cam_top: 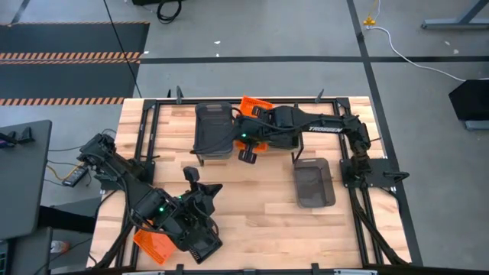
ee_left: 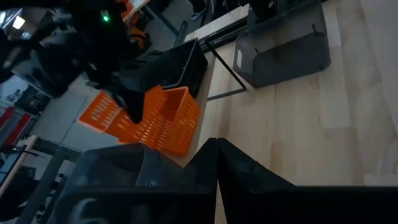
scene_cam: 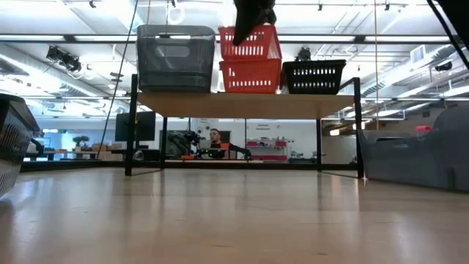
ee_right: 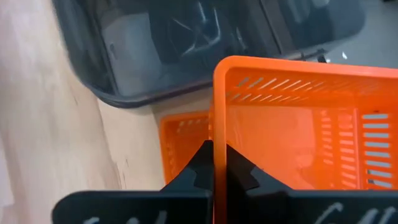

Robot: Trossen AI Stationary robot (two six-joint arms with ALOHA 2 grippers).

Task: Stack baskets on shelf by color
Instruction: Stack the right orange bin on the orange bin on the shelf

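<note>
Right gripper [ee_right: 213,163] is clamping an orange basket's [ee_right: 298,124] rim above the shelf [scene_cam: 245,103]; left gripper [ee_left: 216,163], away from the shelf, is shut and empty.

High view: right arm [cam_top: 306,122] covers most of the orange baskets [cam_top: 252,107] on the shelf [cam_top: 183,114]; black basket there hidden under it. Left arm [cam_top: 164,210] hides most of the black basket [cam_top: 205,246] and part of the orange basket [cam_top: 153,246] at the worktop [cam_top: 260,221] front edge. Low view: grey basket [scene_cam: 421,158] cut by right edge, dark basket [scene_cam: 11,139] cut by left edge. Background person [scene_cam: 215,138] too small to tell.
</note>
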